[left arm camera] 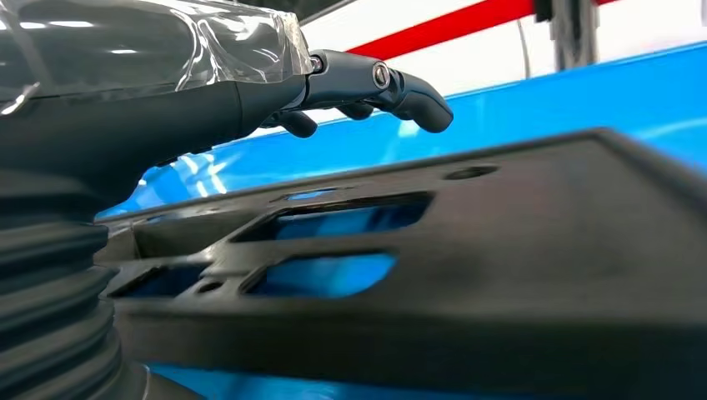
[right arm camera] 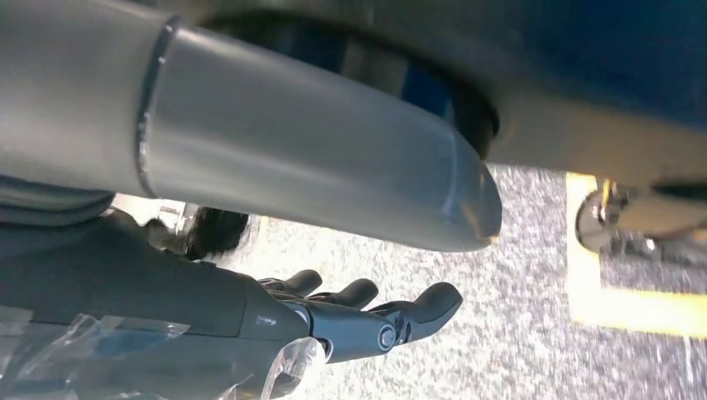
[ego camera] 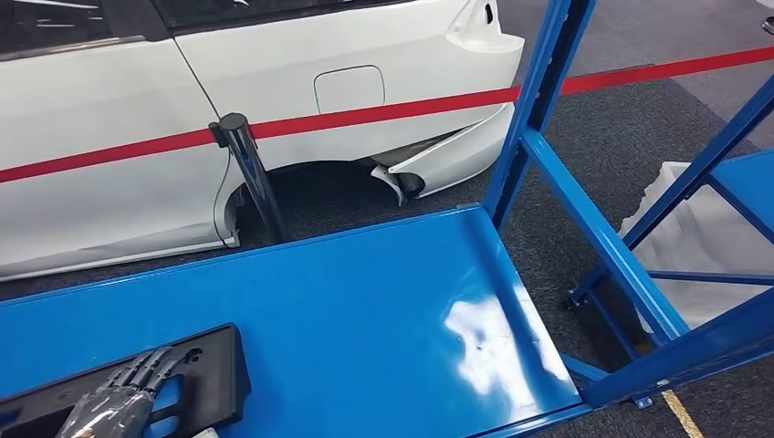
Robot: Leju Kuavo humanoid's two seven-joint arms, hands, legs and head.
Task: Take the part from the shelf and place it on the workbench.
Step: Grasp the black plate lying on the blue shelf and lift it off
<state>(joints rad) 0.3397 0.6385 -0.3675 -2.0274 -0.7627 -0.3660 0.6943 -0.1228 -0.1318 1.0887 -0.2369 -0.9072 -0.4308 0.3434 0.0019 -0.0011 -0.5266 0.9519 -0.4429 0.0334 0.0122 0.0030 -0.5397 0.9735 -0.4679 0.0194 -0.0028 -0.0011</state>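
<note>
We see a flat black plastic part with rectangular cut-outs (ego camera: 196,379) lying on the glossy blue metal shelf (ego camera: 365,310), at its near left corner. Our left hand (ego camera: 123,397) rests over the part with its dark fingers (left arm camera: 392,87) stretched forward and slightly curled, gripping nothing. Our right hand (right arm camera: 333,321) hangs above speckled grey carpet (right arm camera: 500,333), fingers loosely apart and empty.
</note>
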